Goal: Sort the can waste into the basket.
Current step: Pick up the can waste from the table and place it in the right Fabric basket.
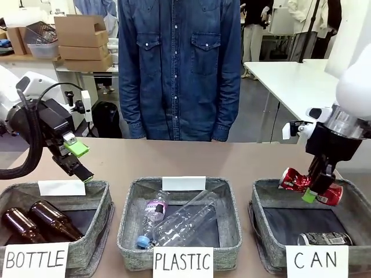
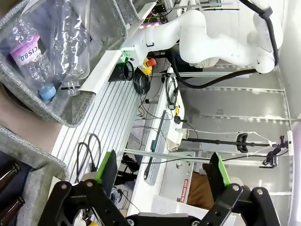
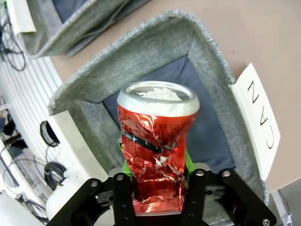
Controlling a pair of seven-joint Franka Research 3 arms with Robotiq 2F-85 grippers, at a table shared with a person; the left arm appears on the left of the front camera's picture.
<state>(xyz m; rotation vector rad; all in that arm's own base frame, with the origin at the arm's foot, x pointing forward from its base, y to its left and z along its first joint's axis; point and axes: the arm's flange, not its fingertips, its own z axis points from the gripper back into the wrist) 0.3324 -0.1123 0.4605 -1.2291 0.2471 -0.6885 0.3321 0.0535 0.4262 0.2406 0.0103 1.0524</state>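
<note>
A dented red can [image 1: 295,179] hangs over the far rim of the grey basket [image 1: 262,194] signed "CAN", and my right gripper [image 1: 316,191] is shut on it. In the right wrist view the red can [image 3: 157,141] stands between the green pads, silver end pointing away, above the basket [image 3: 141,44] and its dark bottom. A dark can with silver ends [image 1: 324,238] lies on its side inside the basket, near the front. My left gripper [image 1: 81,162] hovers open above the far rim of the left basket. Nothing sits between its fingers [image 2: 162,174].
The middle basket [image 1: 130,202] signed "PLASTIC" holds clear bottles. The left basket [image 1: 101,191] signed "BOTTLE" holds two brown glass bottles [image 1: 52,220]. A person in a denim shirt [image 1: 179,63] stands at the far side of the table.
</note>
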